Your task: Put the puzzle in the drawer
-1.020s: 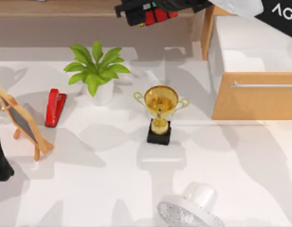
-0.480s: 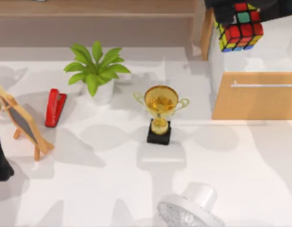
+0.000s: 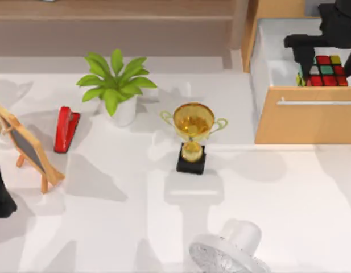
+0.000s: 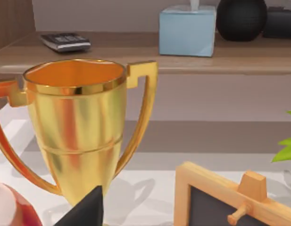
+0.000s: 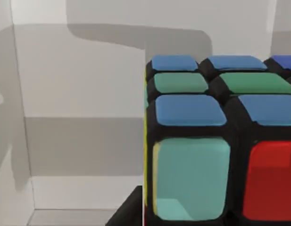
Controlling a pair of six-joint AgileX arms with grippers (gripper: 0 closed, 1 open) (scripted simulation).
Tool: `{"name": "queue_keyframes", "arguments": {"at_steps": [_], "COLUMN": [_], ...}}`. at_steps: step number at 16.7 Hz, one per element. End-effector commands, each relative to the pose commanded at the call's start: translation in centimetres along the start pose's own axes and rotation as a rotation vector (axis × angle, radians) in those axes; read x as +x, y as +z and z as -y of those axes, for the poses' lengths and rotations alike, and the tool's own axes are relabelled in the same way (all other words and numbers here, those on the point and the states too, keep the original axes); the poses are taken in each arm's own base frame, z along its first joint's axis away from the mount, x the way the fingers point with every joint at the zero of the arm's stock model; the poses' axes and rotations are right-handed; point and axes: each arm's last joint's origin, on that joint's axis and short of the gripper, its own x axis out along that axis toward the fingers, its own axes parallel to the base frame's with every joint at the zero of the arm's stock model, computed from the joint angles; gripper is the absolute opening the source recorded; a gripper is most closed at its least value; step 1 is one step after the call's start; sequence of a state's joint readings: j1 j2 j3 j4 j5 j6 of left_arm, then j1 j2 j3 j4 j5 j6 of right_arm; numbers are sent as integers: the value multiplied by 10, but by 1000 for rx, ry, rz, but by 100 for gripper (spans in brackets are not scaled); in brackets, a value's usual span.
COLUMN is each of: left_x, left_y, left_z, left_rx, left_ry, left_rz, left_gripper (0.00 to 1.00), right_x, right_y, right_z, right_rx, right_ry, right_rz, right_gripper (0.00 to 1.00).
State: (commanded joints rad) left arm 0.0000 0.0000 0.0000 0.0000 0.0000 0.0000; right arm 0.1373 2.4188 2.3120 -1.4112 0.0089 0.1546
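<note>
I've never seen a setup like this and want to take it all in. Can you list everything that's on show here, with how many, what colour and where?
puzzle: one, black frame with red, green and yellow squares, inside the drawer near its front panel.
drawer: one, light wood with white interior and silver bar handle, far right of the table.
trophy cup: one, gold on a black base, table centre.
potted plant: one, green in a white pot, left of the trophy cup.
stapler: one, red, left of the plant.
chalkboard: one, small, wood-framed, on an easel at the left edge.
fan: one, white, near edge.
shelf: one, brown wood, along the back.
tissue box: one, light blue, on the shelf.
right gripper: black, in the drawer at the puzzle.
</note>
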Motion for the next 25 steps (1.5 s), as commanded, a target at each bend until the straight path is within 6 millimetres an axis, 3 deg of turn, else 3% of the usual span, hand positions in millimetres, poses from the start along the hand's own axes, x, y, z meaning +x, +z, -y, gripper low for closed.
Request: {"name": "queue_keyframes", "arguments": {"at_steps": [2,7,20,25], "left_x": [0,0,0,0], "left_y": [0,0,0,0], "left_z": [0,0,0,0], "left_rx": [0,0,0,0], "left_ry": [0,0,0,0], "left_rz": [0,0,0,0], "left_gripper": [100,100,100,100], "right_x": [16,18,18,18], "right_y": [2,3,3,3], "right_z": [2,3,3,3], "right_rx": [4,5,5,5], "right_ry": [1,2,2,2], "right_rz": [-48,-53,-53,-53], "right_gripper": [0,0,98,100]}}
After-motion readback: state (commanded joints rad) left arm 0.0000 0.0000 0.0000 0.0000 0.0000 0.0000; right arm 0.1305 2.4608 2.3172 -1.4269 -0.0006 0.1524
